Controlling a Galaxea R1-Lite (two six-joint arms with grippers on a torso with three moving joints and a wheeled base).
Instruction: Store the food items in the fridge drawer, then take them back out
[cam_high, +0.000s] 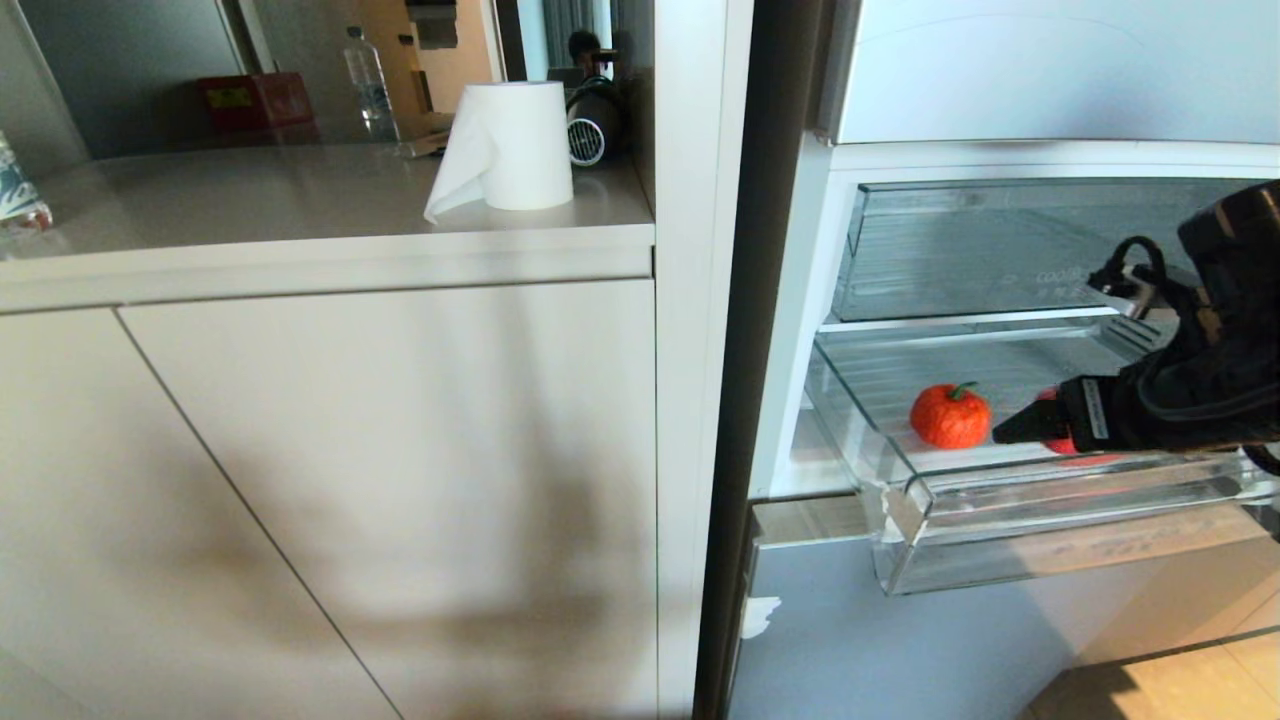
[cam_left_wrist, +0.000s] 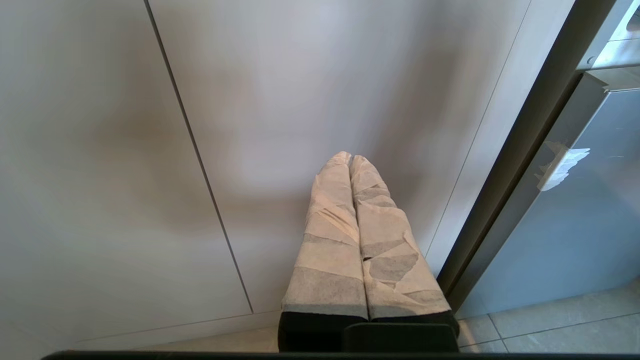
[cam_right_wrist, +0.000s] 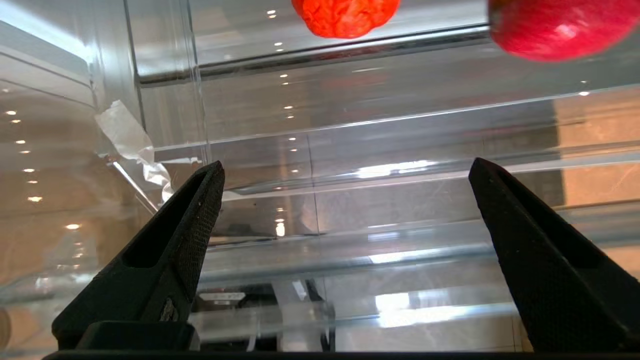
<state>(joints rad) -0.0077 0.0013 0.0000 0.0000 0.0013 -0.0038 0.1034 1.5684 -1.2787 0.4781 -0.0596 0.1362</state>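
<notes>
Head view: The fridge drawer (cam_high: 1000, 505) stands pulled out, clear plastic with a curled front lip; at its 12 o'clock sits the upper clear bin (cam_high: 1000, 260).
Fruit count: Two pieces lie in the drawer: a fuzzy orange-red fruit (cam_high: 950, 415) with a small green stem, and at its 3 o'clock a glossy red apple (cam_high: 1060, 443), mostly hidden behind the arm in this view.
Right claw: The right claw (cam_high: 1010, 428) reaches in from 3 o'clock, its black tip just beside the orange-red fruit.
Right wrist view: Only here do both black, textured fingers (cam_right_wrist: 175, 240) show, spread wide apart and empty, with the fruit and the apple beyond them and torn tape at the drawer's corner.
Left wrist view: The left claw (cam_left_wrist: 350, 159), fingers wrapped in pale tape, is pressed together before a smooth cabinet door (cam_left_wrist: 300, 100).
Tabletop: One white paper roll (cam_high: 510, 145) and two bottles (cam_high: 368, 85) stand on the tabletop (cam_high: 250, 210).
</notes>
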